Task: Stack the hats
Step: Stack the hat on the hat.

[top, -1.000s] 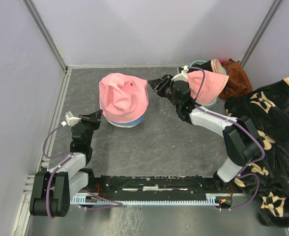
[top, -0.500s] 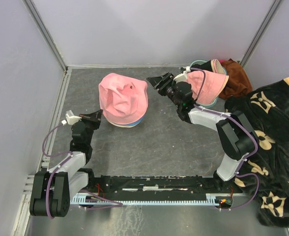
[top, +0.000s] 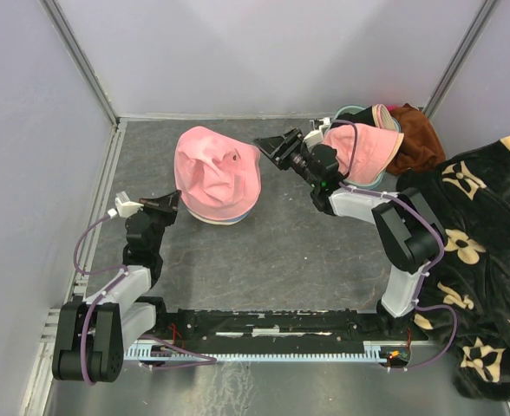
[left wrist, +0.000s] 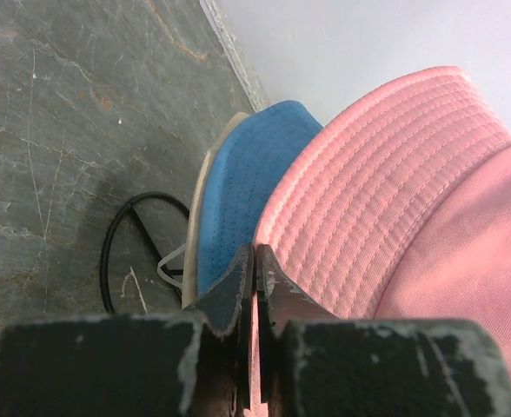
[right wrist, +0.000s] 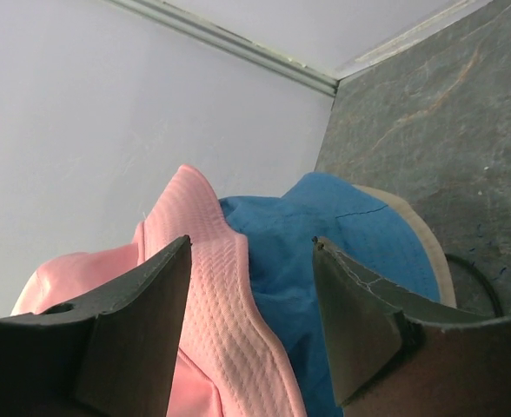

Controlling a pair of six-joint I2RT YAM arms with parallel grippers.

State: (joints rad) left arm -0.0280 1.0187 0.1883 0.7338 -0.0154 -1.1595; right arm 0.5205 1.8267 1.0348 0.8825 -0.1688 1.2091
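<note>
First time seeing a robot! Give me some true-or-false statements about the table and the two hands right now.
1. The pink fabric bucket hat in the middle sits on a blue fabric hat. True.
2. The right hand is clamped on that pink hat. False: its jaws stand open.
3. The left hand is shut. True.
4. The black blanket with beige flowers lies on the robot's left. False: it lies on its right.

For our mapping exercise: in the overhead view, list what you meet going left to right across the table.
In order: left tool → pink hat on the stack → right tool → second pink hat → rust-brown cloth → black floral blanket.
</note>
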